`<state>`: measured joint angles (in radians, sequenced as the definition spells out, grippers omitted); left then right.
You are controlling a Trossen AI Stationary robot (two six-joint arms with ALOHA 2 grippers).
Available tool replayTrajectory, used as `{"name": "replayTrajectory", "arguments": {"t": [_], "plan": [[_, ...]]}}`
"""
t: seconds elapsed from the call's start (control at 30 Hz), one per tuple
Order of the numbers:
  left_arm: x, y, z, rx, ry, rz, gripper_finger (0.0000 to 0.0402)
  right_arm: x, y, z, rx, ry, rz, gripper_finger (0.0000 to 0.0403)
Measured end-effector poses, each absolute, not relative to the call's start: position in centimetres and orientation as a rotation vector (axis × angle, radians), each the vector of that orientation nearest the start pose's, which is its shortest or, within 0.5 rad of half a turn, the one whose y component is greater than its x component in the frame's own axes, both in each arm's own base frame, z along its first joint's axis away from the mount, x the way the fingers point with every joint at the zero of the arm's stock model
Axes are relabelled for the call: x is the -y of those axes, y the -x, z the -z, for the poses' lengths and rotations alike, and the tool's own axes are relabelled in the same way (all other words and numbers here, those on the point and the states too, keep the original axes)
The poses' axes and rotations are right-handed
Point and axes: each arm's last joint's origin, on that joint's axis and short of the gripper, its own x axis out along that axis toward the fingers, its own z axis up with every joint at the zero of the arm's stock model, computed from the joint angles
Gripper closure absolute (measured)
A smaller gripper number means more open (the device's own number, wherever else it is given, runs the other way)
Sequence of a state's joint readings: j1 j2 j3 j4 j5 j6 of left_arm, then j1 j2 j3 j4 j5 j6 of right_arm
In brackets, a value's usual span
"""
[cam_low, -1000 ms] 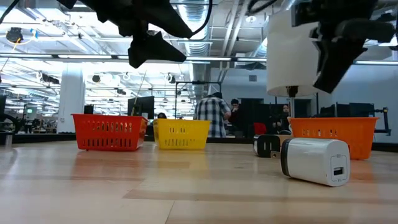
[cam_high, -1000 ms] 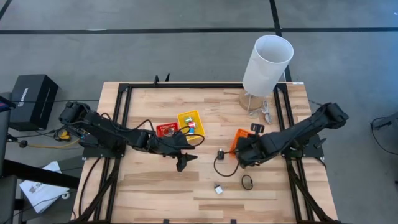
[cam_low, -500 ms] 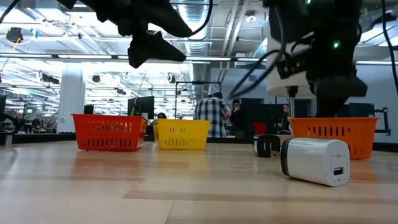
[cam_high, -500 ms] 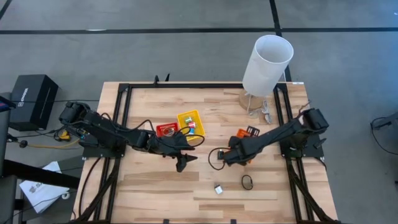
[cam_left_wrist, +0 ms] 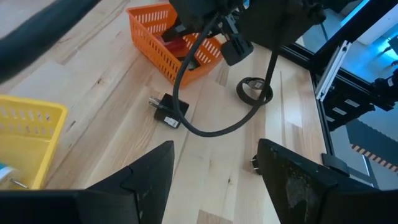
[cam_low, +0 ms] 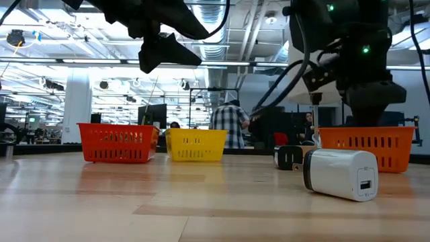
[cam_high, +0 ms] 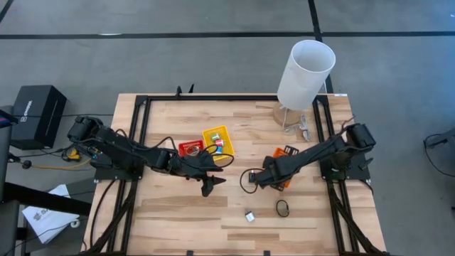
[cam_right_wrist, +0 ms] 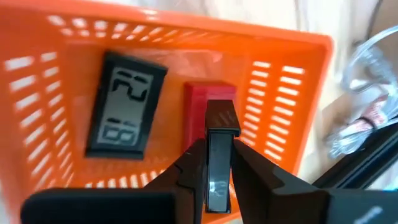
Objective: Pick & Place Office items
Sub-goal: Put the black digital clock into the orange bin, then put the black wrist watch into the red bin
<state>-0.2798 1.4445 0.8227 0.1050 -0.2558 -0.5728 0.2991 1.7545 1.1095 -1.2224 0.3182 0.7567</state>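
My right gripper [cam_right_wrist: 217, 146] hangs over the orange tray [cam_high: 286, 151], pointing steeply down, shut on a slim black-and-grey item [cam_right_wrist: 222, 118]. In the tray below lie a black display piece [cam_right_wrist: 126, 102] and a red block [cam_right_wrist: 210, 93]. My left gripper [cam_left_wrist: 214, 168] waits open above the table's middle [cam_high: 211, 186], holding nothing. Loose on the wood lie a small black plug [cam_left_wrist: 168, 111], a black ring [cam_high: 283, 208] and a white block [cam_high: 250, 215]. My right gripper pinches the slim item between its two fingers on its flat sides, at the grey part [cam_right_wrist: 217, 171]. The fingers come from above, slanting down. The item's black end [cam_right_wrist: 222, 117] sticks out past the fingertips toward the tray floor, clear of the red block.
A red tray [cam_high: 190, 148] and a yellow tray [cam_high: 217, 137] stand side by side at the table's middle. A tall white cylinder [cam_high: 306, 73] stands at the far right. A black cable loop [cam_left_wrist: 211, 127] hangs from my right arm near the plug.
My right gripper has sunk toward the orange tray and tipped more steeply downward, shifting a little toward the table's left; over the last half second it has moved only slowly. The left arm has not moved.
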Motion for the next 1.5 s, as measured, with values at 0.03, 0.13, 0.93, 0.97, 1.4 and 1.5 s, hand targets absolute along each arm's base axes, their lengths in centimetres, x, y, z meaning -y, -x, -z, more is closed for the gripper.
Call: {"name": "replayTrajectory", "arguments": {"t": [0.03, 0.13, 0.93, 0.97, 1.4, 1.5], "plan": [[7.7, -29.4, -22.4, -0.488, 0.424, -0.119, 0.0175, -7.1, -26.2, -17.4, -1.623, -0.003, 0.648, 0.0340], [7.7, -29.4, -22.4, -0.487, 0.424, -0.119, 0.0175, -7.0, -26.1, -17.7, -1.647, -0.060, 0.621, 0.0328], [7.7, -29.4, -22.4, -0.488, 0.425, -0.120, 0.0175, -10.2, -27.8, -26.4, -1.612, -0.022, 0.419, 0.0203], [7.7, -29.4, -22.4, -0.488, 0.424, -0.119, 0.0175, -10.8, -27.9, -26.9, -1.591, -0.021, 0.392, 0.0202], [7.7, -29.4, -22.4, -0.488, 0.424, -0.118, 0.0175, -20.7, -26.4, -27.2, -1.387, -0.191, 0.043, 0.0205], [7.7, -29.4, -22.4, -0.488, 0.424, -0.118, 0.0175, -21.7, -26.0, -26.6, -1.364, -0.219, 0.021, 0.0205]]}}
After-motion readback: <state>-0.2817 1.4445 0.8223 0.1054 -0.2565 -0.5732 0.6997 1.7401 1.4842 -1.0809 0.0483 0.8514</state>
